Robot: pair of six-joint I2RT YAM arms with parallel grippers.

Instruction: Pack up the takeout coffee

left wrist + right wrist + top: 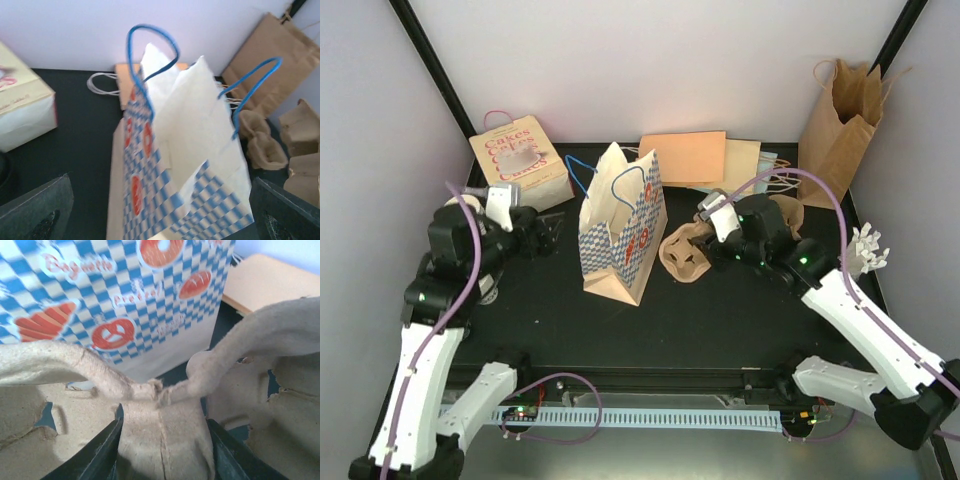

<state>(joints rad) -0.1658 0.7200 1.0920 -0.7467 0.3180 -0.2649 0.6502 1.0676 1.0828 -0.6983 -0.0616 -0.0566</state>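
A cream-white ribbed shape with finger-like ends lies against the right wall. No black lid shows clearly. A blue-and-white checked paper bag (pixel 623 225) stands open mid-table; it also fills the left wrist view (pixel 185 150). My left gripper (pixel 548 232) is open and empty just left of the bag, its fingers (pixel 35 212) wide apart. My right gripper (pixel 708 243) is shut on the middle ridge of a brown pulp cup carrier (pixel 684 256), next to the bag's right side. In the right wrist view the fingers (pixel 95 455) pinch that ridge (pixel 162 435).
A "Cakes" box (pixel 520 160) stands back left. Flat orange and tan bags (pixel 695 158) lie at the back. A tall brown paper bag (pixel 840 125) stands in the back right corner. More pulp carrier pieces (pixel 788 213) lie behind my right gripper.
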